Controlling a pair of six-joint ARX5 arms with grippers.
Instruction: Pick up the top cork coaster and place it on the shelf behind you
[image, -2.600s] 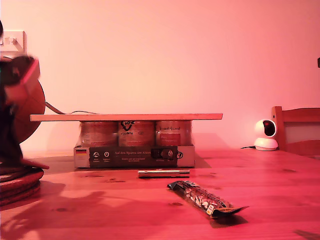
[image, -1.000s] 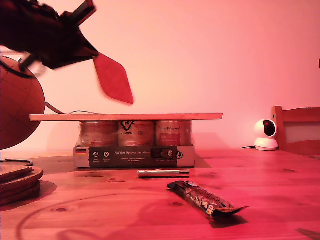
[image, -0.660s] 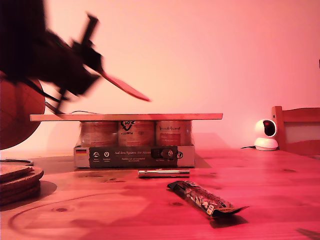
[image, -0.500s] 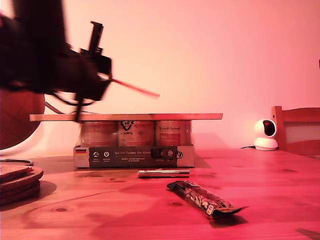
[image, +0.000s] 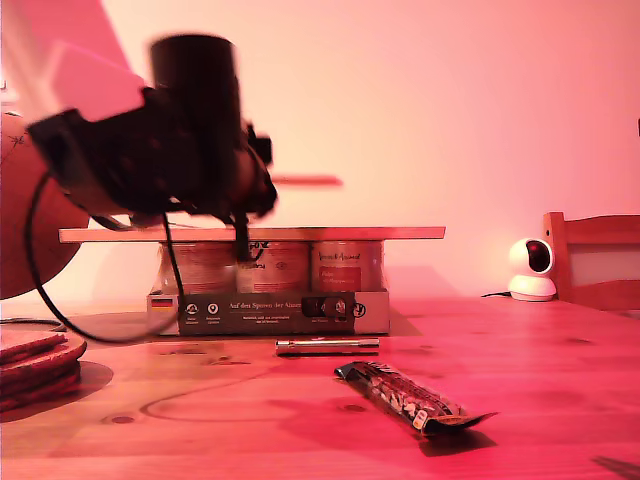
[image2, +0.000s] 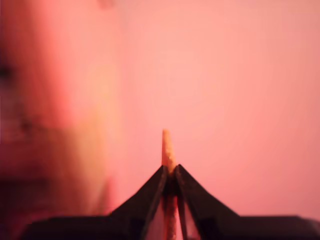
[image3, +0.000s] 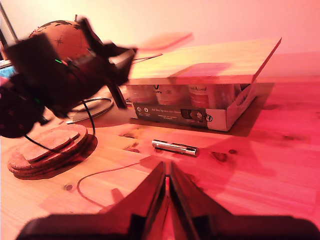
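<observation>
1. Exterior view, centre-left of frame: the top cork coaster (image: 305, 181) is seen edge-on and about level, a thin blurred strip in the air above the shelf (image: 380, 233), not touching it.
2. First wrist view: the coaster stands edge-on between the jaws of my first end effector (image2: 170, 176), so it is clenched on the coaster.
3. My first end effector (image: 262, 185) sits at the front of a dark, motion-blurred arm filling the upper left of the exterior view; a black cable (image: 60, 320) loops down from it.
4. Second wrist view: the coaster (image3: 165, 41) shows as a blurred strip above the shelf (image3: 225, 62), upper centre of frame.
5. The shelf lies flat on a carton of jars (image: 270, 290) at frame centre in the exterior view.
6. In front of the carton on the counter (image: 560, 380): a small metal cylinder (image: 327, 346), then a dark snack wrapper (image: 410, 398) nearer the camera.
7. Stacked round cork discs (image: 35, 358) at the lower left edge of the exterior view; a globe (image: 25, 230) above them, partly behind the arm.
8. White camera (image: 531, 268) and a wooden chair back (image: 595, 258) at the right edge.
9. My second end effector (image3: 167, 176): jaws pressed together, holding nothing, low over the counter at bottom centre of the second wrist view.
</observation>
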